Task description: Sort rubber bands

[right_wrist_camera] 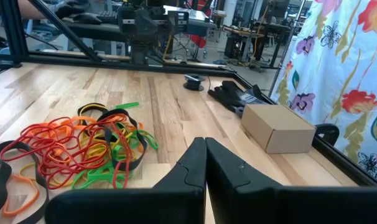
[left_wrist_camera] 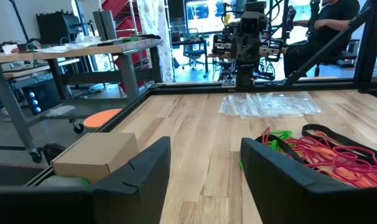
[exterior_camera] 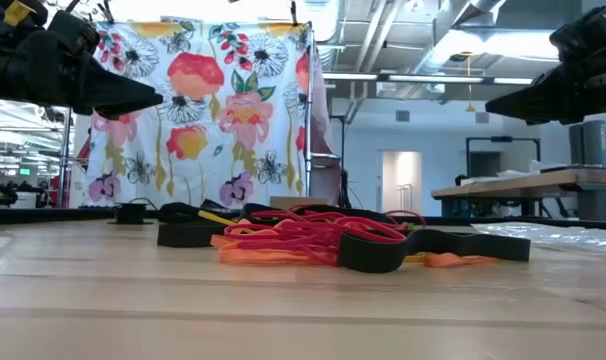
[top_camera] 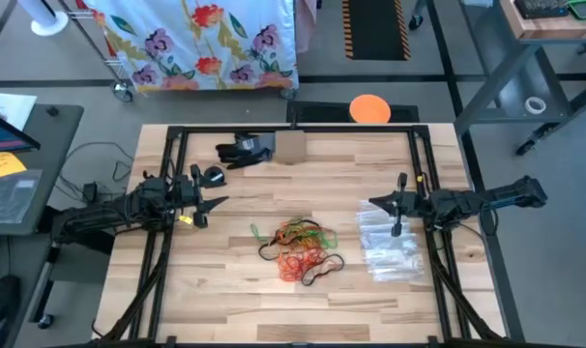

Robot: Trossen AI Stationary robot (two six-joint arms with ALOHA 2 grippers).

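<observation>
Two empty tools: left tool agape, right tool closed.

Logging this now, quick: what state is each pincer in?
Left pincer: open, holding nothing.
Right pincer: closed, holding nothing.

My table sits under even, bright overhead light, with only faint soft shadows beneath my arms. From table height the room beyond is strongly backlit: ceiling fixtures flare toward one o'clock and wash pale above the flowered cloth, while the nearest boards go soft and out of focus. Past my left fingers, windows blow out at twelve o'clock. My right fingers loom dark and blurred, and straight lines bow slightly near the edges of both wrist views.
</observation>
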